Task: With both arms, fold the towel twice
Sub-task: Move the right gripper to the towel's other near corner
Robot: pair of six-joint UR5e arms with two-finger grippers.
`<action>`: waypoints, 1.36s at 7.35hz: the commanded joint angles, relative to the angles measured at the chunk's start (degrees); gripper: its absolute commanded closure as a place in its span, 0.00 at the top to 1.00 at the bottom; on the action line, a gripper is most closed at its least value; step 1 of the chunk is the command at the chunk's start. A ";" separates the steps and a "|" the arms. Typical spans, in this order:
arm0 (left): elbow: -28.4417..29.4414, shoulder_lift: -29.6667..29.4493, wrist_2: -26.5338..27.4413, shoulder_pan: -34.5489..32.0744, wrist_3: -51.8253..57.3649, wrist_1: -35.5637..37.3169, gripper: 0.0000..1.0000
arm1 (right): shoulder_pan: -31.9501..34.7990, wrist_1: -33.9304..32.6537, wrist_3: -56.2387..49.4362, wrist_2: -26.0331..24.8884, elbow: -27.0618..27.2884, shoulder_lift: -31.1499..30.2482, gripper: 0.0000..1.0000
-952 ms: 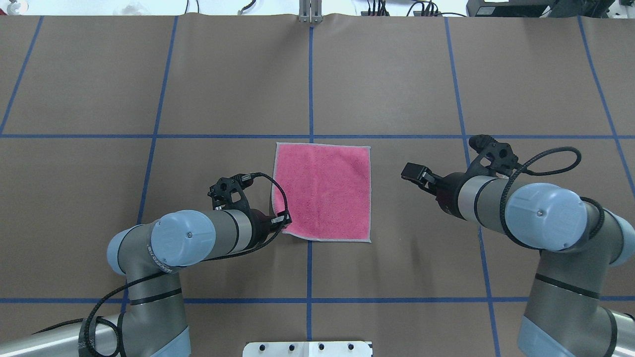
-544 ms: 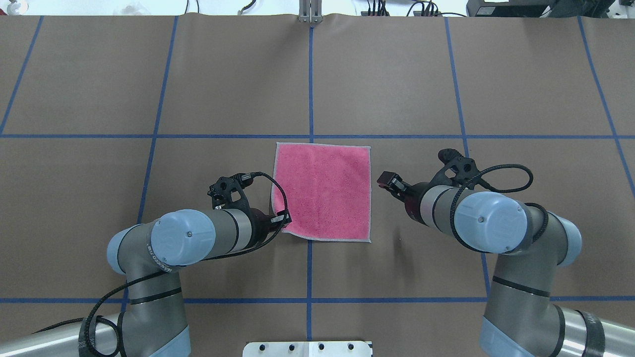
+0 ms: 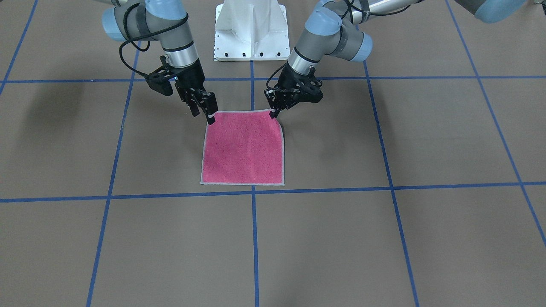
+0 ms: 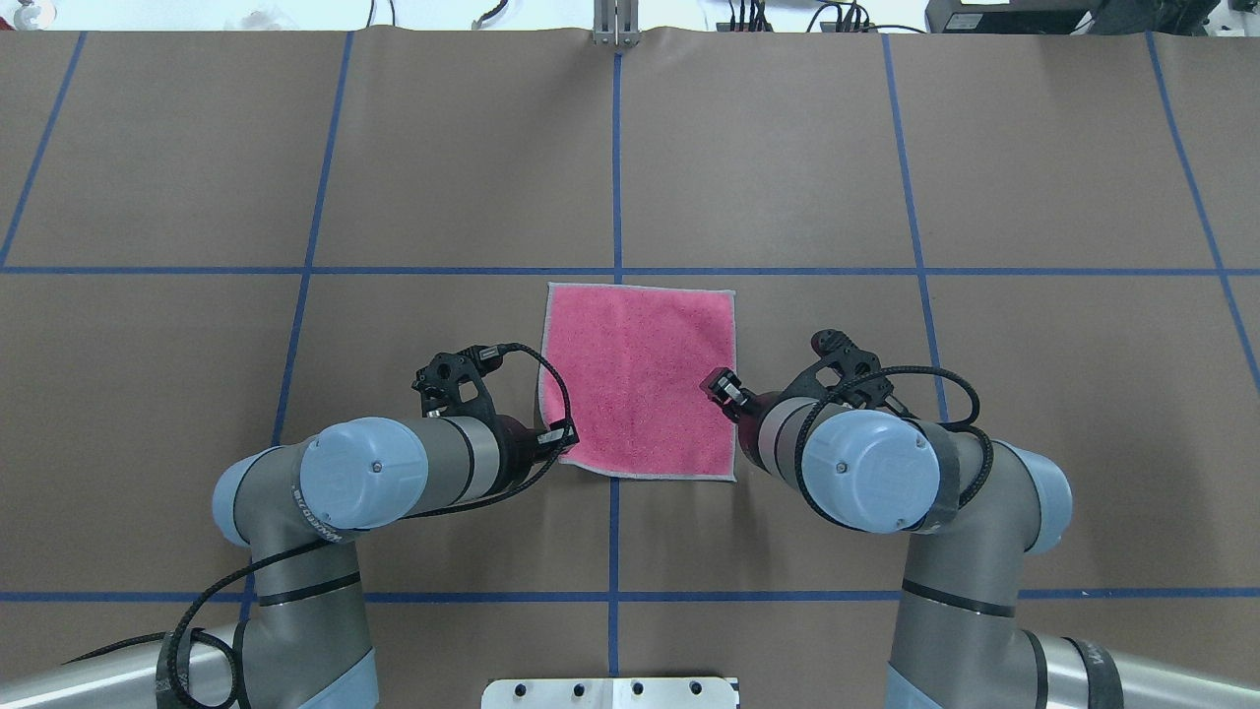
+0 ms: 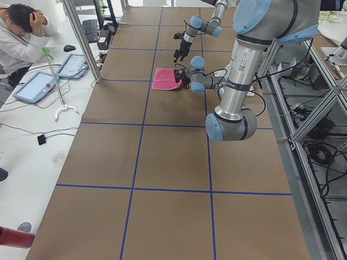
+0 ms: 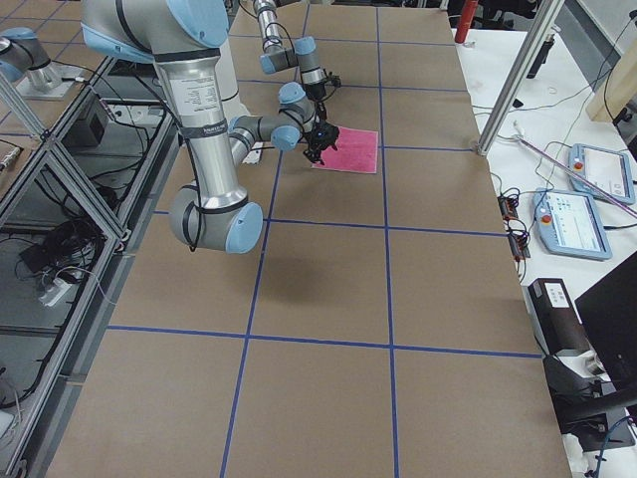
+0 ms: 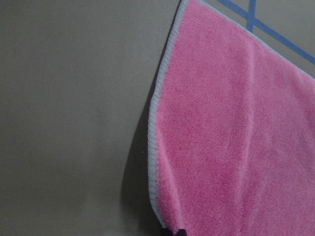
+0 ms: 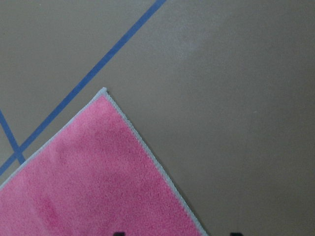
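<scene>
Pinches 7 o'clock corner of soft, likely limp towel in left gripper; poises right gripper, jaws wide, near 5 o'clock corner.

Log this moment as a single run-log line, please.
towel: pink up, unfolded | left gripper: shut on near-left corner | right gripper: open at near-right corner

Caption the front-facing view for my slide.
Before the first fold: the left end effector pinches one robot-side corner of the pink towel, the open right end effector poised at the other.
</scene>
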 commanded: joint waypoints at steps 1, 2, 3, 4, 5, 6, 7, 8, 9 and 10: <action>0.00 0.13 0.07 0.11 0.00 0.00 0.03 | -2.64 -1.08 4.98 -1.36 -0.07 0.14 0.67; 0.00 0.13 0.16 0.11 0.00 0.00 0.03 | -3.95 -3.08 5.42 -2.15 -0.07 0.23 0.67; 0.00 0.13 0.16 0.11 0.00 0.00 0.03 | -4.83 -5.11 5.51 -3.63 -0.07 0.66 0.67; 0.00 0.13 0.16 0.19 0.00 0.00 0.03 | -5.28 -5.13 5.60 -4.00 -0.16 0.58 0.61; 0.00 0.13 0.16 0.28 0.00 0.00 0.03 | -5.37 -5.13 5.60 -4.00 -0.68 0.58 0.58; 0.00 0.13 0.16 0.28 0.00 0.00 0.03 | -5.46 -5.13 5.60 -4.09 -0.69 0.67 0.54; 0.00 0.13 0.16 0.28 0.00 0.00 0.03 | -5.63 -5.13 5.60 -4.43 -1.47 0.93 0.54; 0.00 0.13 0.16 0.28 0.00 0.00 0.03 | -5.81 -5.21 5.52 -4.44 -1.48 0.85 0.55; 0.00 0.04 0.16 0.28 0.00 0.00 0.03 | -5.90 -5.21 5.34 -4.44 -1.83 0.84 0.56; 0.00 0.13 0.16 0.28 0.00 0.00 0.03 | -5.90 -5.21 5.25 -4.35 -2.01 0.93 0.56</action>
